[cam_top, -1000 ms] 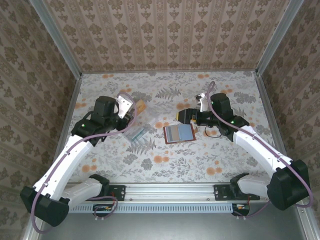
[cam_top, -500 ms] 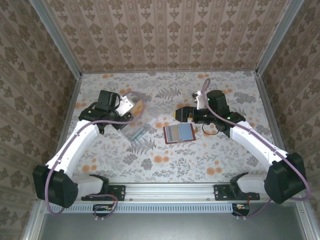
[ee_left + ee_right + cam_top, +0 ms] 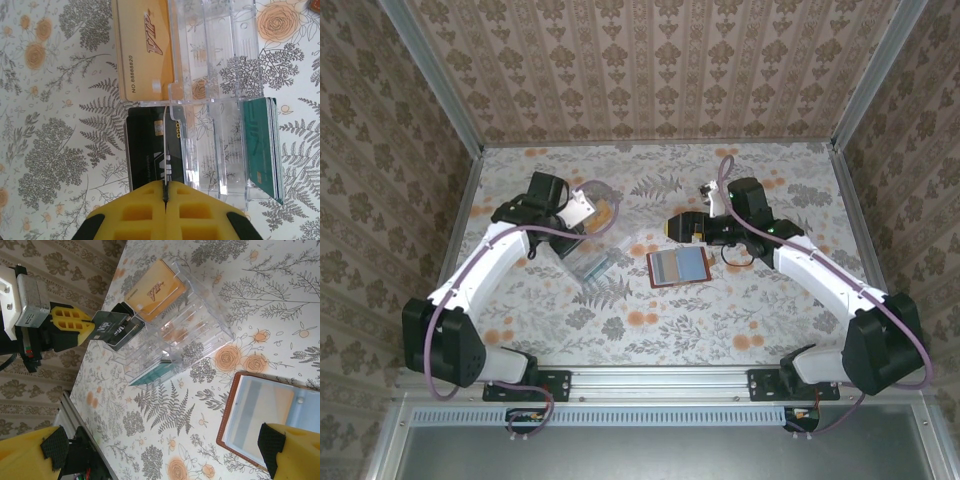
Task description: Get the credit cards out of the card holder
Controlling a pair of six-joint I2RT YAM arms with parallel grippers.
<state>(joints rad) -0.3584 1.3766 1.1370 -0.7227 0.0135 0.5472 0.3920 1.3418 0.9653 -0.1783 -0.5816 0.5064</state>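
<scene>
The table (image 3: 650, 335) is covered by a light cloth printed with grey fern leaves and orange flowers. A clear plastic tray (image 3: 592, 262) lies on the table, left of centre. The tray is transparent, and upright dividers split it into several compartments (image 3: 220, 75); the cloth pattern shows through its walls. Wallpapered panels (image 3: 650, 70) with a brown floral pattern enclose the table on three sides. A metal rail (image 3: 660, 382) runs along the near edge.

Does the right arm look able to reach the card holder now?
Probably yes: the right gripper stands open close to the card holder, which lies open on the table with nothing lying on it.
</scene>
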